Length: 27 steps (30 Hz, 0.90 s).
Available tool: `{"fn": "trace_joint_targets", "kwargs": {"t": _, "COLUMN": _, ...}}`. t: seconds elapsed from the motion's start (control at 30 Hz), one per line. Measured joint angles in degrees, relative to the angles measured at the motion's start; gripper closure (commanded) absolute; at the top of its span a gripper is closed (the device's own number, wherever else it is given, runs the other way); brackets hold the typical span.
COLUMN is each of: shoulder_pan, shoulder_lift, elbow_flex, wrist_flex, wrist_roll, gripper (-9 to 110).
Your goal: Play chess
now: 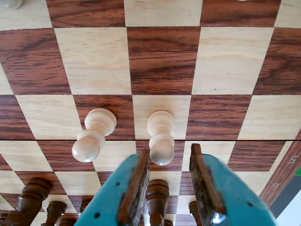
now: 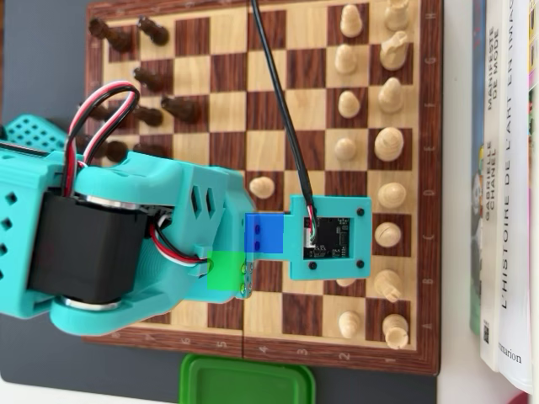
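Over chessboard [image 1: 162, 61] | end effector [image 1: 171, 165] slightly open | 2 white pawns [image 1: 161, 136] ahead, dark pcs [image 1: 157, 195] below

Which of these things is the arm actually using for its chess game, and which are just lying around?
For the game: chessboard, light pieces, dark pieces, gripper.

Just lying about: books, green lid.

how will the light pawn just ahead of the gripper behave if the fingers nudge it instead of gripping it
The light pawn looks like turned wood, so probably stiff and light. Its narrow neck above a small round base suggests it tips easily if pushed high. Once down, its round profile would likely roll across the smooth chessboard. The gripper stands slightly open, just short of the pawn.
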Motion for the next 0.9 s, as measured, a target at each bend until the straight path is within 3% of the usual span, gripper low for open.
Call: {"fn": "trace_joint_targets", "kwargs": {"t": 0.9, "shoulder_pan": 1.1, "shoulder_lift": -6.1, "elbow_flex": -3.6, "wrist_flex": 0.0, "wrist_roll": 0.0, "gripper": 88}}
